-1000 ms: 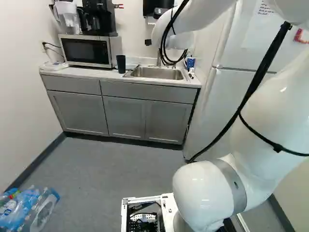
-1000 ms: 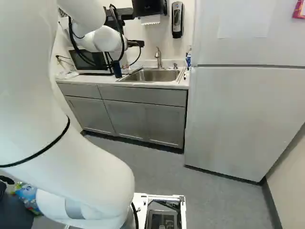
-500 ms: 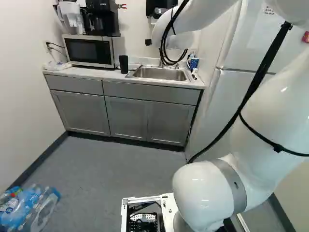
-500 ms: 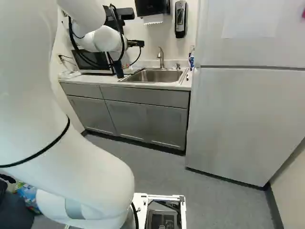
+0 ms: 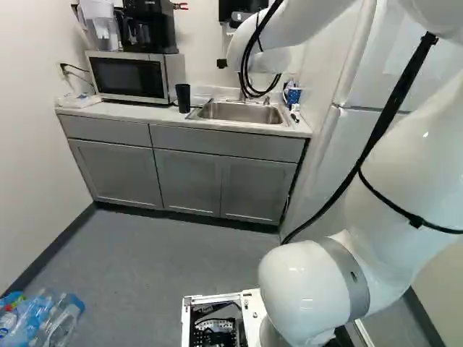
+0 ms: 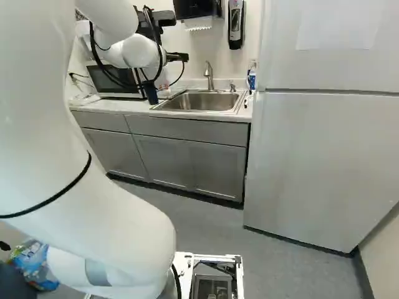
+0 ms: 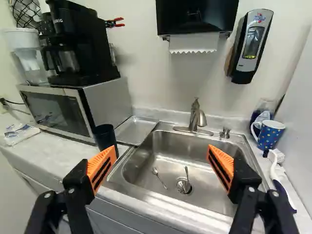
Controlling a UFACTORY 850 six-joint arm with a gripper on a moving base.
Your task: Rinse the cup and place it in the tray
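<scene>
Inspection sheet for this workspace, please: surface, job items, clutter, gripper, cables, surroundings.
Surface: countertop around the sink.
Job items: black cup upright beside the metal tray; faucet behind the basin, no flow seen.
Clutter: spoons in the sink; patterned mug and dish brush beside it.
Gripper: open, nothing seen between its pads.
Cables: black cable along the arm.
Surroundings: refrigerator, microwave, coffee maker on top; plastic bottles on the floor.
</scene>
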